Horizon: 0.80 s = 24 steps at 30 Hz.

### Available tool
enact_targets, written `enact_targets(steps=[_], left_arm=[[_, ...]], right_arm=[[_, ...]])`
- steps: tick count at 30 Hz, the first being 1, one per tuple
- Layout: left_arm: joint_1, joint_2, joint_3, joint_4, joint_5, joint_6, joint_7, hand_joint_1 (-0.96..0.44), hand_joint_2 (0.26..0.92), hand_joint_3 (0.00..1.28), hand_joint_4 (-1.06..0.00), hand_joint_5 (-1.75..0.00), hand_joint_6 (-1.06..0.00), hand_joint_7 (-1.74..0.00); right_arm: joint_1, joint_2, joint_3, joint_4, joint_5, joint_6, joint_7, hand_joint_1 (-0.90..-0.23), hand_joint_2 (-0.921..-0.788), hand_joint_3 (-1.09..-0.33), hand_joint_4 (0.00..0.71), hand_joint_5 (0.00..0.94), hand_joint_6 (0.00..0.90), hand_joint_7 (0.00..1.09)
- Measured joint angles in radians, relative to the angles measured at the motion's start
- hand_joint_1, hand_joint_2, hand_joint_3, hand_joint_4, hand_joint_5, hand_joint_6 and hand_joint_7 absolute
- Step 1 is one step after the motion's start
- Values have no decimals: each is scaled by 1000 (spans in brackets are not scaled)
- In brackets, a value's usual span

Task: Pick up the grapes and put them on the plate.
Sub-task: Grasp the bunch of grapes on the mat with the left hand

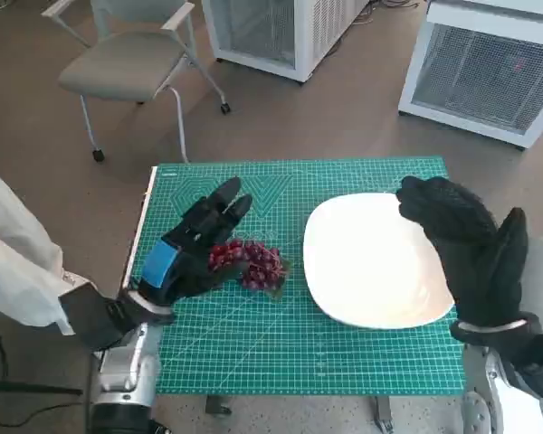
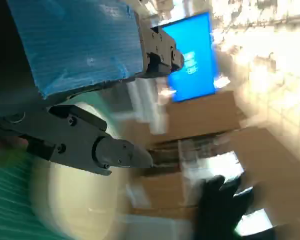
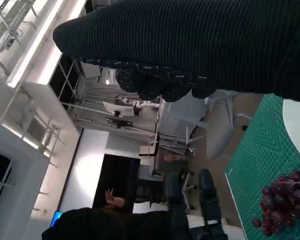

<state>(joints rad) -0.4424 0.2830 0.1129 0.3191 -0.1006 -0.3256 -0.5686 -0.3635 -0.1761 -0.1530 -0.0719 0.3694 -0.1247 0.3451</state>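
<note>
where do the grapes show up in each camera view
Head view: grapes on the green mat, beside the left robot hand, left of the plate.
Left wrist view: not visible; only a blurred pale plate.
Right wrist view: grapes in the lower right corner, on the mat.
Shared landmark: the white plate, in all three views.

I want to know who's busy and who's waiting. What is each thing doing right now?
grapes: lying on the green mat, not on the plate.
plate: flat on the mat, nothing on it.
left hand: at the grapes, fingers spread above them, holding nothing.
right hand: over the plate's far edge, holding nothing.
chair: upright on the floor, nobody sitting.
</note>
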Motion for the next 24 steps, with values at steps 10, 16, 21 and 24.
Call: enact_targets(steps=[10,16,21,24], left_arm=[[23,119,-68,-241,444,225,90,-216,710,2,0,1,-71,-20],[36,156,-147,-421,651,400,100,-191,706,2,1,1,-98,-23],[36,155,-193,-487,713,494,100,-166,707,2,1,1,-131,-28],[36,154,-216,-496,730,529,100,-148,708,2,1,1,-147,-27]], right_arm=[[-2,-3,-2,0,0,-3,0,-329,-921,-599,459,816,249,992],[0,-11,-2,0,-1,-2,1,-329,-921,-599,458,818,249,992],[0,-13,-2,0,-1,-1,1,-329,-921,-599,457,819,249,992],[1,-15,-2,0,-1,-1,1,-329,-921,-599,457,820,249,993]])
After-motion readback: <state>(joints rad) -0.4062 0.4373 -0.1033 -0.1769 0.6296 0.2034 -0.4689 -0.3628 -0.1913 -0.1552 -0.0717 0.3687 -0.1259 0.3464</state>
